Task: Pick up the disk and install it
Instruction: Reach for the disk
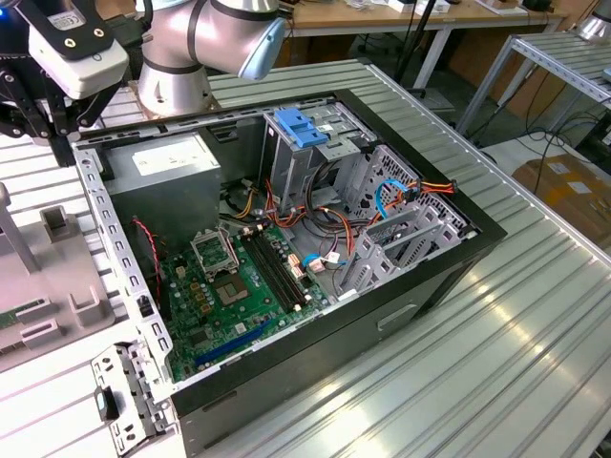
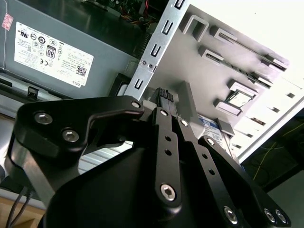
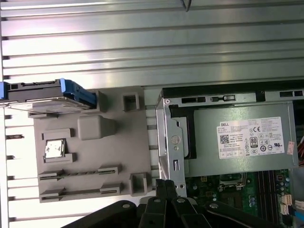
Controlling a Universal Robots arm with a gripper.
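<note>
The disk [image 3: 47, 92], grey metal with blue side rails, stands on edge in a slot at one end of the grey fixture tray [image 3: 90, 142] beside the computer case. My gripper [image 3: 166, 186] hovers over the case's metal corner frame [image 3: 171, 137], between the tray and the power supply, well apart from the disk. In the second wrist view the gripper [image 2: 164, 97] has its two black fingers pressed together with nothing between them. In the exterior view the gripper [image 1: 43, 119] hangs over the case's far corner on the exterior view's left.
The open computer case [image 1: 458, 248] lies on a ribbed metal table [image 1: 516, 353]. Inside are the grey power supply [image 1: 167, 172], the green motherboard [image 1: 229, 286], loose cables [image 1: 401, 196] and a light-blue bracket [image 1: 301, 129] on the drive cage. A small chip [image 3: 54, 149] sits on the tray.
</note>
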